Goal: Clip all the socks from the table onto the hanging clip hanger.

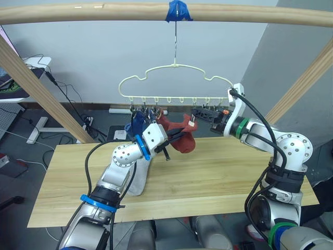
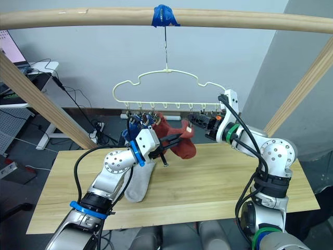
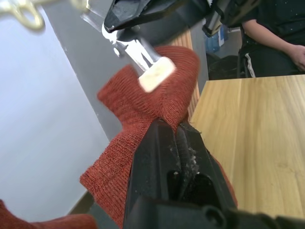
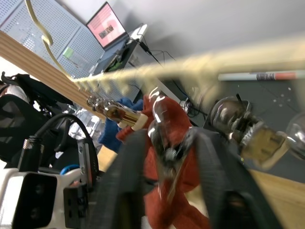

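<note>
Closest to the lens, the left gripper (image 3: 177,136) was pinched tight on a fold of the rust red sock (image 1: 179,136), holding it up in the air just under the clip hanger (image 1: 174,78). Directly across from it, the right gripper (image 1: 200,113) had its two black fingers closed around a metal clip (image 4: 162,126), apparently squeezing it, with the sock's edge right at the clip's mouth. Beyond the left gripper, a blue sock (image 1: 137,124) already hung from the hanger's leftmost clips, and another red sock (image 2: 161,124) seemed to hang beside it. Below the left arm, a light grey sock (image 2: 139,182) lay on the table (image 1: 218,177). To do this step well, I judged the left gripper should feed the cuff fully between the clip's teeth and keep it taut before the right lets the clip spring closed, since a shallow bite on soft knit could slip free
</note>
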Motion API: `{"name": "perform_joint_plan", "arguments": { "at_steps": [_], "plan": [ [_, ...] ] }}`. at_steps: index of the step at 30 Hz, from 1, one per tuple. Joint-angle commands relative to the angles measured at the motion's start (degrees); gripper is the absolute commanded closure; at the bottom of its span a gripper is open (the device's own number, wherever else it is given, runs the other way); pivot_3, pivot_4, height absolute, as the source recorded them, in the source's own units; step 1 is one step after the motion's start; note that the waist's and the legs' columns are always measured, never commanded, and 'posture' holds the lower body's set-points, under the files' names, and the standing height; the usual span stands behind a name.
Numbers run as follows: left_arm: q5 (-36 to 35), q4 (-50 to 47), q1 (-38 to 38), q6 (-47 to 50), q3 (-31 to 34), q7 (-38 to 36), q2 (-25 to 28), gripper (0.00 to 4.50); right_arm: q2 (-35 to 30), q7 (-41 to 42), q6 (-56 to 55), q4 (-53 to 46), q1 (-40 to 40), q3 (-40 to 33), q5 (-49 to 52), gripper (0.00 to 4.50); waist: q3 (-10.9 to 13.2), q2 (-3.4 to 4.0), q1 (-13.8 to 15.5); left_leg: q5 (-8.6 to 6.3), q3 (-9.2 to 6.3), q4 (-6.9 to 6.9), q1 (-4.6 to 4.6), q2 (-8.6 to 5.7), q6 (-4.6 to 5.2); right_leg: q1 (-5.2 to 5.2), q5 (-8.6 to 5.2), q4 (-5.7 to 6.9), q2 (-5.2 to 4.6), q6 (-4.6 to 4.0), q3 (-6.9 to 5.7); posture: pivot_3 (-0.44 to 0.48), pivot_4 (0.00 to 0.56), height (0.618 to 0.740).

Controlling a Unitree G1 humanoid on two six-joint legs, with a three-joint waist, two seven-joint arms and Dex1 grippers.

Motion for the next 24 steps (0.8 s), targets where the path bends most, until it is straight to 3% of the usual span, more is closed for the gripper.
{"name": "perform_joint_plan", "arguments": {
  "at_steps": [1,3,5,7,10,15,18,20,24],
  "plan": [
    [0.0,-1.0,-1.2,-3.1,0.4,0.7,-0.4,4.5,-1.3,0.3,-0.3,-3.0,0.2,-0.3,1.9,1.39,0.0,0.0,0.0,0.0,0.0,0.0,0.0,0.0,0.0,0.0,0.0,0.0,0.0,0.0,0.0,-0.176,0.196,0.74],
    [-0.3,-1.0,-1.1,-3.4,0.2,0.3,-0.4,4.5,-2.2,0.0,-0.3,-3.9,0.6,-1.0,2.4,0.69,0.0,0.0,0.0,0.0,0.0,0.0,0.0,0.0,0.0,0.0,0.0,-0.01,0.0,0.0,0.0,-0.177,0.194,0.74],
    [-2.2,-1.3,-0.8,-1.5,0.2,-1.0,-0.7,3.98,-5.1,0.3,0.7,-6.3,1.9,-3.1,4.2,0.01,0.0,0.0,0.1,0.0,0.0,-0.01,-0.01,0.0,0.0,0.0,0.0,-0.01,0.0,0.0,0.0,-0.187,0.195,0.74],
    [-3.9,-1.7,-0.4,0.9,0.2,-2.4,-0.8,3.44,-11.7,4.1,0.4,-11.6,5.5,-2.0,4.4,0.0,0.0,0.01,0.2,0.0,0.0,-0.01,-0.05,0.0,0.0,0.0,-0.01,-0.06,-0.01,0.01,0.0,-0.193,0.196,0.74],
    [-6.1,-3.1,0.5,3.9,0.5,-4.1,-0.4,2.61,-16.6,6.5,-1.7,-16.1,9.2,0.0,4.0,0.0,0.0,0.04,0.4,-0.02,0.02,-0.02,-0.09,-0.04,0.03,0.01,-0.06,-0.19,-0.06,0.09,0.0,-0.198,0.2,0.74],
    [-9.6,-6.5,2.7,7.4,1.7,-6.9,1.5,1.03,-19.5,7.5,-6.9,-20.2,13.2,3.2,1.1,0.0,0.0,0.05,-0.7,-0.02,0.05,-0.03,0.01,0.02,0.03,-0.01,-0.06,-0.04,0.02,0.09,0.05,-0.201,0.199,0.74],
    [-16.6,-12.3,5.9,13.7,4.3,-11.1,5.2,0.01,-19.9,7.2,-13.7,-23.4,16.3,7.0,-4.7,0.0,0.0,0.05,-1.0,-0.01,0.06,-0.01,0.05,0.02,0.04,-0.01,-0.05,-0.01,0.02,0.08,0.08,-0.192,0.198,0.74],
    [-28.1,-21.6,10.3,24.0,7.8,-15.1,10.1,0.01,-18.7,6.5,-21.6,-25.5,18.7,12.1,-12.0,0.0,0.0,0.05,-1.5,-0.01,0.06,-0.02,0.05,0.05,0.04,-0.03,-0.06,0.0,0.03,0.07,0.08,-0.187,0.197,0.74],
    [-37.4,-30.2,14.1,35.1,13.0,-15.4,15.9,0.0,-12.9,2.9,-32.7,-24.2,20.3,17.8,-21.5,0.17,0.0,0.08,-1.5,-0.01,0.06,-0.07,0.01,0.13,0.04,-0.11,-0.09,-0.01,0.07,0.03,0.04,-0.164,0.197,0.74]
  ]
}}
